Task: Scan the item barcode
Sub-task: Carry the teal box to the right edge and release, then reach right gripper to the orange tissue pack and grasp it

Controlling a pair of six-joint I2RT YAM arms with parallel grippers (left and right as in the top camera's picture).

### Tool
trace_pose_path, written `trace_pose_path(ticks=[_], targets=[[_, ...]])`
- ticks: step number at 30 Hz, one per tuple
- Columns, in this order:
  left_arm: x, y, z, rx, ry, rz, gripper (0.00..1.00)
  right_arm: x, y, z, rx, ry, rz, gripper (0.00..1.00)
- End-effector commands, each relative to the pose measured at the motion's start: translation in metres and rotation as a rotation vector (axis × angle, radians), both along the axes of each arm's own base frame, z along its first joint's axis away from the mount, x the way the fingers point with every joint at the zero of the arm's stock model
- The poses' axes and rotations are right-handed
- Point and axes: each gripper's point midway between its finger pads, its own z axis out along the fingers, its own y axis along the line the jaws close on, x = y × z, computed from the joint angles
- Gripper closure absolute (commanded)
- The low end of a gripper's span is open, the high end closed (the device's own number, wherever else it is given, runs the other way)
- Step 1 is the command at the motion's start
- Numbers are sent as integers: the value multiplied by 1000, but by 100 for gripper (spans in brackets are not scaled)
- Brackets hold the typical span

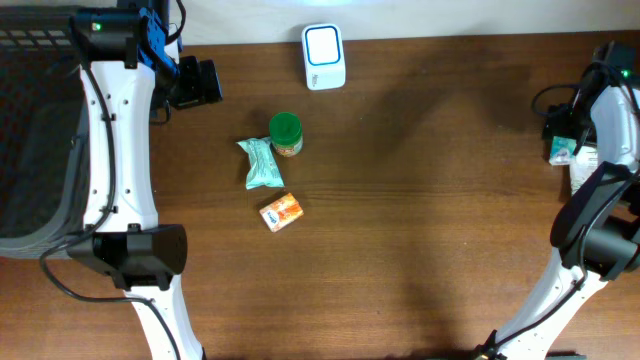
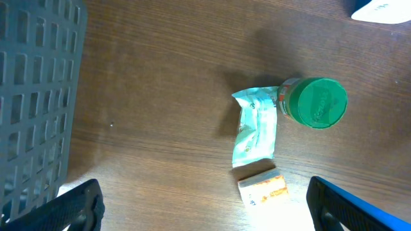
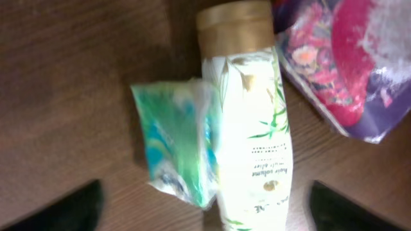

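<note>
Tabletop (image 3: 77,77); bottle (image 3: 250,141) lying, cap (image 3: 234,29) toward frame-top

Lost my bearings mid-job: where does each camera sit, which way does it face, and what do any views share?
Overhead: above the table, facing straight down; shows both arms, scanner, basket.
Left wrist: looks down past the open left gripper at the green-lidded jar, mint packet, orange box.
Right wrist: looks down past the open right gripper at a gold-capped bottle.
Shared: overhead and left wrist both show jar, packet, box.

Two green packets (image 1: 263,163) (image 3: 176,151) (well apart), one jar (image 1: 285,132), carton (image 1: 281,212), scanner (image 1: 324,56), bottle (image 3: 250,128), bag (image 3: 340,64).
</note>
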Motion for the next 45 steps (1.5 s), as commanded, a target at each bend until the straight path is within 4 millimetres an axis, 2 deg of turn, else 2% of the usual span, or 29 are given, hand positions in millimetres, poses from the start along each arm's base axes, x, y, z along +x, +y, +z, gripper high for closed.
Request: trace_pose_path(ticks=[1, 2, 5, 6, 9, 10, 11, 12, 13, 15, 16, 19, 20, 22, 23, 25, 27, 29, 32, 34, 37, 39, 41, 42, 44, 45], targets=[[-2, -1, 9, 9, -22, -14, 1, -1, 12, 6, -19, 21, 19, 1], [-2, -1, 9, 9, -22, -14, 1, 2, 17, 20, -26, -2, 23, 1], [-2, -1, 9, 9, -22, -14, 1, -4, 36, 100, -29, -182, -95, 1], [-2, -1, 9, 9, -22, -14, 1, -9, 48, 120, -4, -222, -98, 1], [-2, -1, 9, 9, -22, -14, 1, -33, 102, 194, 96, -369, -10, 1], [-2, -1, 9, 9, -22, -14, 1, -41, 120, 210, 130, -403, 29, 1], [-2, -1, 9, 9, -22, -14, 1, -54, 148, 226, 186, -423, 87, 1], [-2, -1, 9, 9, -22, -14, 1, -64, 173, 230, 245, -413, 136, 1], [-2, -1, 9, 9, -22, -14, 1, -72, 195, 226, 303, -380, 179, 1], [-2, -1, 9, 9, -22, -14, 1, -84, 245, 205, 415, -269, 278, 1], [-2, -1, 9, 9, -22, -14, 1, -87, 263, 195, 459, -235, 314, 1], [-2, -1, 9, 9, -22, -14, 1, -96, 355, 158, 746, -136, 492, 1], [-2, -1, 9, 9, -22, -14, 1, -101, 377, 149, 817, -110, 533, 1], [-2, -1, 9, 9, -22, -14, 1, -108, 436, 134, 1003, -98, 668, 1], [-2, -1, 9, 9, -22, -14, 1, -112, 457, 122, 1055, -74, 669, 1], [-2, -1, 9, 9, -23, -14, 1, -114, 487, 95, 1084, -44, 612, 1], [-2, -1, 9, 9, -22, -14, 1, -113, 519, 73, 1097, -60, 700, 3], [-2, -1, 9, 9, -22, -14, 1, -100, 527, 58, 1024, -100, 727, 12], [-2, -1, 9, 9, -22, -14, 1, -85, 525, 27, 861, -124, 719, 12], [-2, -1, 9, 9, -22, -14, 1, -83, 539, 11, 865, -116, 744, 23], [-2, -1, 9, 9, -22, -14, 1, -85, 568, -24, 893, -91, 832, 26], [-2, -1, 9, 9, -22, -14, 1, -98, 591, -44, 985, -49, 914, 26], [-2, -1, 9, 9, -22, -14, 1, -103, 594, -60, 988, -18, 913, 26], [-2, -1, 9, 9, -22, -14, 1, -104, 593, -66, 987, -6, 907, 29], [-2, -1, 9, 9, -22, -14, 1, -108, 590, -70, 985, 21, 886, 67], [-2, -1, 9, 9, -22, -14, 1, -111, 588, -72, 982, 44, 872, 79]])
